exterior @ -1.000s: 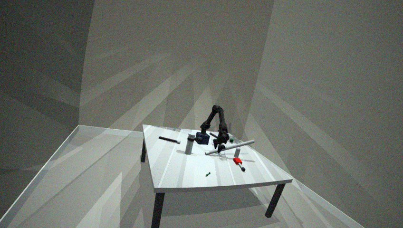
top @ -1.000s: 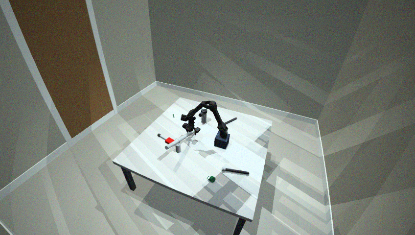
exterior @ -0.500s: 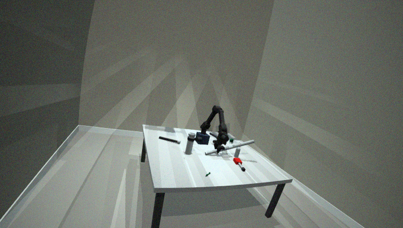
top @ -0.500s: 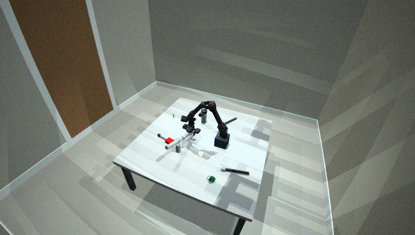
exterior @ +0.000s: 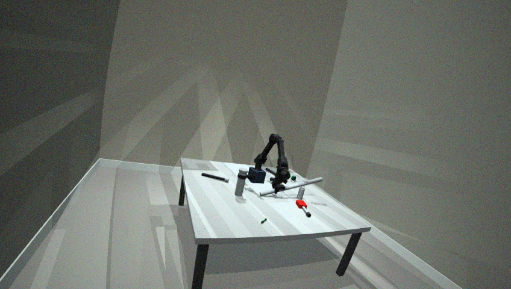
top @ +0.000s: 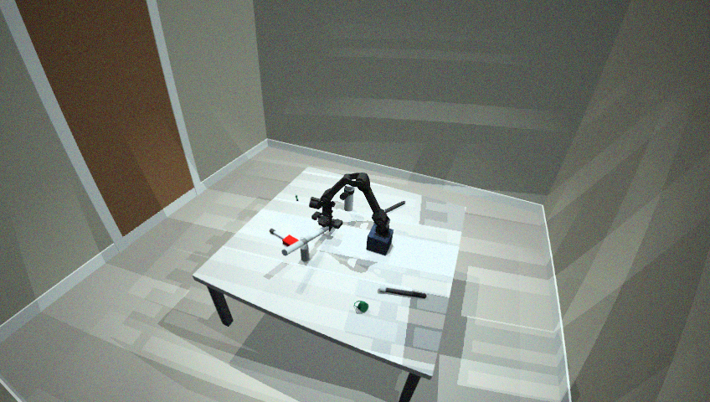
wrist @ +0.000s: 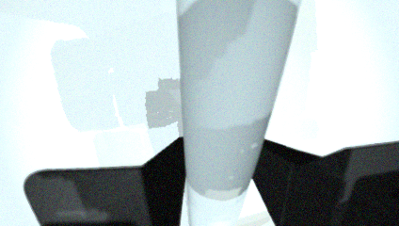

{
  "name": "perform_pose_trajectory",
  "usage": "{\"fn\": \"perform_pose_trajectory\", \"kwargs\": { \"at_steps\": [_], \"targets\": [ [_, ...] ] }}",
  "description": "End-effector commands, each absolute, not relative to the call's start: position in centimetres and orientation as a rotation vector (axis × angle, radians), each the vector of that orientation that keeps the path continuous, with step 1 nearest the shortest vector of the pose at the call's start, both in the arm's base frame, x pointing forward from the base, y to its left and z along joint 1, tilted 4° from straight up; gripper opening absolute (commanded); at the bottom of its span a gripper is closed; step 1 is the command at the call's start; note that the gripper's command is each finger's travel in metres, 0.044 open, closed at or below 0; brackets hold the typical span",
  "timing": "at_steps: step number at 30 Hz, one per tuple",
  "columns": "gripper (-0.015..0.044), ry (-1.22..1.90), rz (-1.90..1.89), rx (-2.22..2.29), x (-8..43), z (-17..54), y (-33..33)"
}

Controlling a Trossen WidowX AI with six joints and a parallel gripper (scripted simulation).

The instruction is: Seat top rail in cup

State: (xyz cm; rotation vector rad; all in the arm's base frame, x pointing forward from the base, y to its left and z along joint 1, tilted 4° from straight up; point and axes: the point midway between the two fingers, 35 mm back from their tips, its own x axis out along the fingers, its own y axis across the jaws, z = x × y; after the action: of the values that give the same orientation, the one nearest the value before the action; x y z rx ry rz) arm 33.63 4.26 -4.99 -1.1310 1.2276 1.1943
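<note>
A long pale grey cylindrical rail lies aslant at the centre of the top view, left of the robot's block base, and right of centre in the exterior view. It crosses over the short grey cylindrical post. The black two-fingered gripper points down at the rail near its cut end, its jaws pinching the rail from both sides; in the wrist view a dark finger lies against each edge.

The big grey cylindrical post stands upright, above and right of the gripper in the top view and left of it in the exterior view. Its black brace band sits high, just under the pale post cap. The cut end is outside the dark rail-end cup at the band, apart from the big post and lower than the cup in the exterior view.

A red block with a thin rod lies beside the short post. On the white table, a small round green object sits toward the bottom centre of the top view
</note>
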Motion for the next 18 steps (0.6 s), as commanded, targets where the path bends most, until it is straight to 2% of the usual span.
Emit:
{"fn": "perform_pose_trajectory", "kwargs": {
  "at_steps": [1, 4, 10, 18],
  "targets": [
    [0.0077, 1.234, 1.199, -1.125, 33.5, -4.9, 4.3],
    [0.0000, 1.234, 1.199, -1.125, 33.6, -4.5, 4.2],
    [0.0000, 1.284, 1.170, -1.173, 33.9, -3.1, 3.3],
    [0.0000, 1.452, 1.067, -1.341, 34.1, 2.4, -0.2]
  ]
}}
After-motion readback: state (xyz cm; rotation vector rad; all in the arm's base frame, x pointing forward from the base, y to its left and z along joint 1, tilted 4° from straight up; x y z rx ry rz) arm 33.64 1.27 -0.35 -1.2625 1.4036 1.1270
